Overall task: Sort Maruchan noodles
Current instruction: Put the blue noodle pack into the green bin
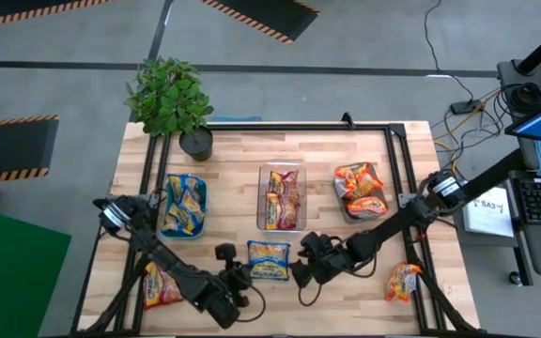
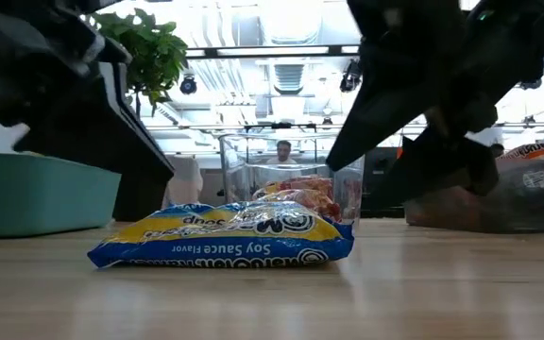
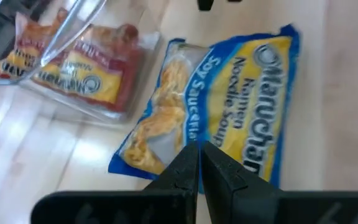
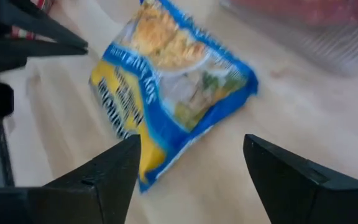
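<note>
The wooden table [image 1: 233, 155] carries three bins in a row across its middle: a teal bin [image 1: 184, 206] toward the left edge, a clear bin [image 1: 282, 196] at centre, a grey bin [image 1: 361, 192] toward the right edge, each holding noodle packets. A blue-edged packet [image 1: 269, 260] lies flat near the front edge, between both arms. The right gripper [image 1: 302, 269] sits just beside it, fingers spread wide, empty. The left gripper [image 1: 238, 278] is on its other side, fingers pressed together, holding nothing.

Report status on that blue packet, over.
Left gripper shut, beside blue packet. Right gripper open, facing it. Packet flat on table, nothing blocking.
</note>
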### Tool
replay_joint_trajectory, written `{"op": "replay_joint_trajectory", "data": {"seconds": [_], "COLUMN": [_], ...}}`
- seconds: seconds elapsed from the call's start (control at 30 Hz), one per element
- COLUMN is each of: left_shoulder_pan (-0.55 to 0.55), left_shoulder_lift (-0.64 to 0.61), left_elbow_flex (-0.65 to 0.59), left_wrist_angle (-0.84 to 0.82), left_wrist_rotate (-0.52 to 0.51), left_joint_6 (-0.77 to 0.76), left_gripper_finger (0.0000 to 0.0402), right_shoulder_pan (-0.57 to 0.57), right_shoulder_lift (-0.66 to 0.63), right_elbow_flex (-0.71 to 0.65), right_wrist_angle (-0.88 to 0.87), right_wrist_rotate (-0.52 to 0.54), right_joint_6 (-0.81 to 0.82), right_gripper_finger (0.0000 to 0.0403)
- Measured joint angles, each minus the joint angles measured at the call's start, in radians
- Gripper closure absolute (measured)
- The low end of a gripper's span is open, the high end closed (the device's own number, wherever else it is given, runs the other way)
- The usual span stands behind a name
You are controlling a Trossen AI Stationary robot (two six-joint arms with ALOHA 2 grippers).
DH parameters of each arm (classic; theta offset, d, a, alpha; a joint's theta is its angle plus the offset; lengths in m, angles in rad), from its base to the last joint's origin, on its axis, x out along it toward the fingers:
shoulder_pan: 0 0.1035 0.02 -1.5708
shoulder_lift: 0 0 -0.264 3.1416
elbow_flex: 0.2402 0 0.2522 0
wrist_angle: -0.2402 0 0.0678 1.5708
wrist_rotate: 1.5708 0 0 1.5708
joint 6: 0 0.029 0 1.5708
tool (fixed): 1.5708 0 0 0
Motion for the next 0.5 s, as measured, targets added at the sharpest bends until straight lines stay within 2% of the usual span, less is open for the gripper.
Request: {"op": "replay_joint_trajectory", "data": {"seconds": [0.17,0.37,0.5], "left_shoulder_pan": [0.001,0.002,0.006], "left_shoulder_lift": [0.013,0.015,0.015], "left_elbow_flex": [-0.041,-0.095,-0.133], "left_wrist_angle": [0.006,0.091,0.177], "left_wrist_rotate": [0.000,-0.002,-0.031], "left_joint_6": [-0.065,-0.126,-0.117], "left_gripper_finger": [0.0402,0.0402,0.0402], "right_shoulder_pan": [-0.002,-0.001,-0.001], "right_shoulder_lift": [0.000,0.006,0.071], "right_elbow_flex": [-0.011,-0.011,-0.011], "right_wrist_angle": [0.027,0.030,0.096], "right_wrist_rotate": [0.028,0.052,0.049], "right_joint_6": [-0.001,0.001,0.009], "right_gripper_finger": [0.0112,0.0099,0.0097]}}
